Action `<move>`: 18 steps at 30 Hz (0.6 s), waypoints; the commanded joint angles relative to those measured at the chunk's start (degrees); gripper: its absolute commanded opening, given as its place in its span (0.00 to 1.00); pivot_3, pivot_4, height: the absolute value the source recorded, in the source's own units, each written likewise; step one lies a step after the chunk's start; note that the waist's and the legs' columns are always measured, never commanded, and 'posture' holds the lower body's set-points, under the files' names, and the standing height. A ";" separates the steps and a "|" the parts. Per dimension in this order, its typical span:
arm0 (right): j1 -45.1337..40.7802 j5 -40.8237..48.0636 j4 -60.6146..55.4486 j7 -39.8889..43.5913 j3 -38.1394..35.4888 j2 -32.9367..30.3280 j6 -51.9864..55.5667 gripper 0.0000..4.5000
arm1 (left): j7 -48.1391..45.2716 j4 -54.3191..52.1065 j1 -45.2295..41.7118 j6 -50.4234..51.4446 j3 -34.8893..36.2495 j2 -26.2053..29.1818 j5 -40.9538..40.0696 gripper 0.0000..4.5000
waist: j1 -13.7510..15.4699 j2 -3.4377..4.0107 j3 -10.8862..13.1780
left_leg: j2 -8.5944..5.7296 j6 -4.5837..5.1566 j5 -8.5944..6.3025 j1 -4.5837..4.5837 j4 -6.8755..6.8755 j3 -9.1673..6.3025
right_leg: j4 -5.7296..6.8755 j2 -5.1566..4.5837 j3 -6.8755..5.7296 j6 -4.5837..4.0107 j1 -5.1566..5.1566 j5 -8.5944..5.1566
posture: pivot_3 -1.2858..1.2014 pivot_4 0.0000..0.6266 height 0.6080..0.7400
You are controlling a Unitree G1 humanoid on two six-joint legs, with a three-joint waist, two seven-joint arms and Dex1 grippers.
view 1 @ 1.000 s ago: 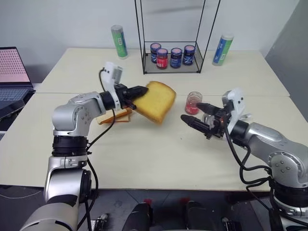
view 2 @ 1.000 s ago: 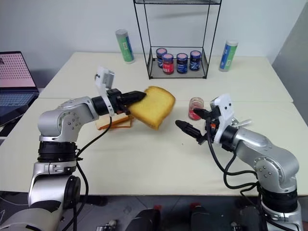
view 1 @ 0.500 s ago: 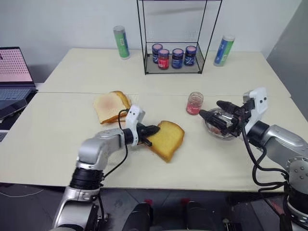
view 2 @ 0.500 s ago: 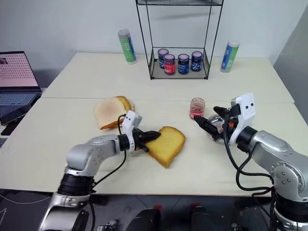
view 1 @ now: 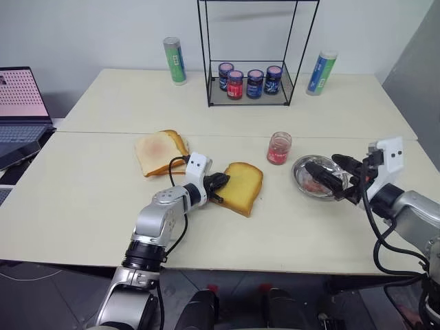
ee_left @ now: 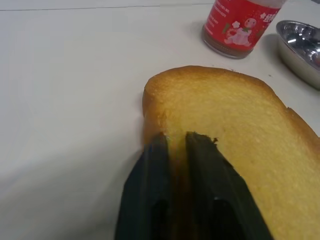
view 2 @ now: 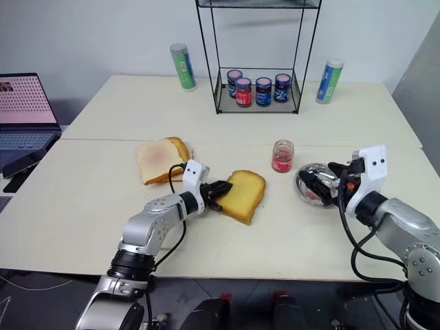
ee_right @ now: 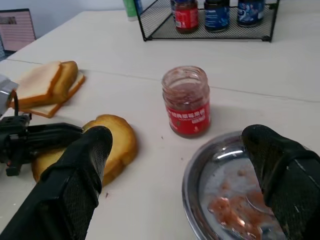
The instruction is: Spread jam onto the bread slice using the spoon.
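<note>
The thick golden bread slice (view 1: 244,187) lies flat on the table's near half. My left gripper (view 1: 220,187) is at its near-left edge, and in the left wrist view its fingers (ee_left: 200,150) stand close together astride the crust, shut on it. The jam jar (view 1: 278,148) stands open, to the right of and beyond the bread. My right gripper (ee_right: 180,137) hovers open, with its jaws wide apart, over a jam-smeared metal bowl (view 1: 297,172) beside the jar. The spoon lies in the bowl.
Paler pink-stained slices (view 1: 159,151) are stacked left of the bread. A wire rack (view 1: 249,93) with several dark-lidded jars stands at the back, with a green tube (view 1: 173,60) and a blue-green tube (view 1: 320,71) on either side. A laptop (view 1: 20,103) sits far left.
My left arm has lowered the bread slice from the air down onto the table. My right gripper has moved to the right, from beside the jam jar to over the metal bowl.
</note>
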 commanded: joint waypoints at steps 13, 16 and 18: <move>-0.20 0.40 20.43 -3.69 -13.12 4.78 -5.10 1.00 | -6.40 -15.20 0.78 4.00 1.48 8.45 -2.51 1.00 | -0.38 0.05 -0.01 | 0.05 0.00 0.00 0.07 -0.05 0.03 | 0.02 0.06 0.04 0.00 0.03 0.00 | 0.52 0.24 1.00; -2.78 2.12 26.51 -2.17 -13.75 5.40 -4.46 1.00 | -14.24 -21.44 0.64 2.10 0.00 11.90 -5.98 1.00 | -0.37 0.12 -0.01 | 0.06 0.00 0.00 0.08 -0.07 0.05 | 0.02 0.08 0.07 0.00 0.01 0.00 | 0.52 0.24 1.00; -4.51 2.77 29.38 -2.25 -13.70 6.12 -4.50 1.00 | -18.15 -23.96 0.51 1.95 -0.94 13.86 -7.55 1.00 | -0.32 0.14 -0.02 | 0.05 -0.01 0.00 0.07 -0.07 0.07 | -0.01 0.06 0.06 -0.01 0.03 0.00 | 0.52 0.24 1.00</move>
